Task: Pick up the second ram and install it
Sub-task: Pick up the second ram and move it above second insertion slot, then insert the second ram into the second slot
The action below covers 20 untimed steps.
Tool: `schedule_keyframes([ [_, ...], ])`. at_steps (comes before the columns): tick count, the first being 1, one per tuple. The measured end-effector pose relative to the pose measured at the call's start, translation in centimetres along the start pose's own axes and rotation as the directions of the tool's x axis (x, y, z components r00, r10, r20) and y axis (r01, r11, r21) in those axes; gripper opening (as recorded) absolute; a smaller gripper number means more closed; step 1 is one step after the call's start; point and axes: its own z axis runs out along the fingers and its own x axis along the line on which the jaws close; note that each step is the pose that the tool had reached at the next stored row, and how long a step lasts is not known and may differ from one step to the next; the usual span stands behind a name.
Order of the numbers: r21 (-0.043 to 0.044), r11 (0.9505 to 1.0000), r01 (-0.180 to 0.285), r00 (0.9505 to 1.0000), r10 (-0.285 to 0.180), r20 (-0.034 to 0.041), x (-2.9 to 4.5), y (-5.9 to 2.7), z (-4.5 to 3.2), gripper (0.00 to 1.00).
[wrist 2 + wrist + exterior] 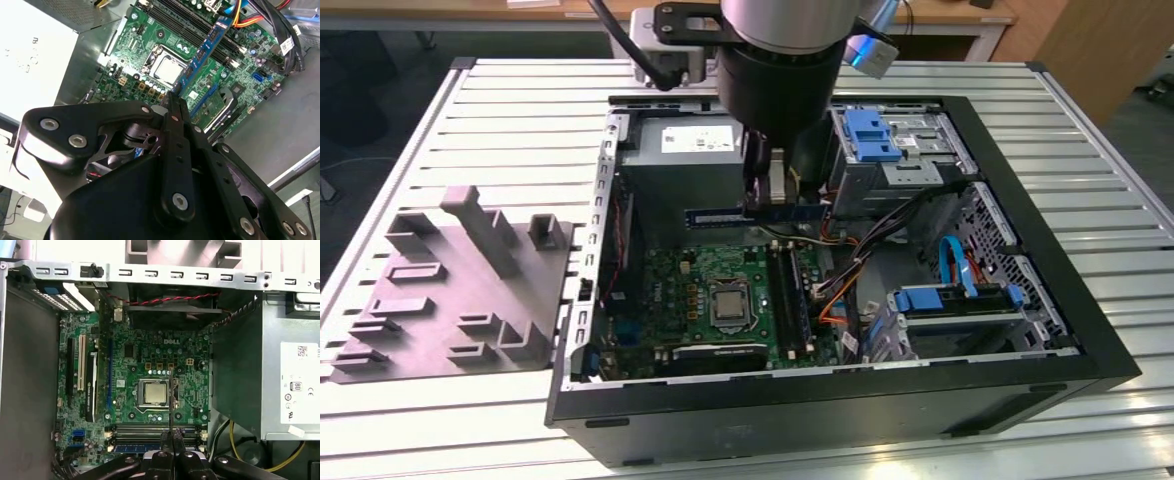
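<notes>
Over the motherboard [680,290], gripper [771,205] clamps second ram [718,214]

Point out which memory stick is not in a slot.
The second ram, clamped in the gripper above the motherboard; the other stick is seated in its slot.

table [1067,120]: carries everything.
computer case [1087,365]: on the table, toward the exterior view's right.
moulded tray [454,290]: on the table, just beside the case, on the exterior view's left.
power supply [680,150]: in the case's far left corner.
drive cage [894,140]: far right corner, beside the power supply.
motherboard [674,290]: on the case floor, near and left.
processor socket [727,303]: mid-board.
cables [854,270]: right of the board.
memory stick [720,214]: held in the gripper [770,205], above the board's far edge, between power supply and socket.
</notes>
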Motion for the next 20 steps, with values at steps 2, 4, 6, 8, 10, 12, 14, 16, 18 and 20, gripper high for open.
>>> schedule_keyframes([
  [2, 0.0000, 1.0000, 0.000, 1.0000, 0.000, -0.0001, 0.00, -0.01, 0.13, 0.12],
  [4, -0.0001, 1.0000, 0.000, 1.0000, 0.000, -0.0002, 0.01, -0.01, 0.13, 0.12],
  [6, 0.0000, 1.0000, 0.000, 1.0000, 0.000, 0.0000, 0.01, -0.01, 0.17, 0.12],
  [8, 0.0000, 1.0000, 0.000, 1.0000, 0.000, 0.0000, 0.01, -0.01, 0.17, 0.12],
  [10, 0.0000, 1.0000, 0.000, 1.0000, 0.000, 0.0000, 0.01, -0.01, 0.17, 0.12],
  [12, 0.0000, 1.0000, 0.000, 1.0000, 0.000, 0.0000, 0.01, -0.01, 0.17, 0.12],
  [14, 0.0000, 1.0000, 0.000, 1.0000, 0.000, 0.0000, 0.01, -0.01, 0.18, 0.12],
  [16, 0.0000, 1.0000, 0.000, 1.0000, 0.000, 0.0000, 0.01, -0.01, 0.19, 0.12],
  [18, 0.0004, 1.0000, -0.006, 1.0000, 0.006, 0.0004, 0.01, -0.01, 0.26, 0.12],
  [20, 0.0015, 0.9996, -0.027, 0.9996, 0.027, 0.0010, 0.02, -0.02, 0.32, 0.12],
])
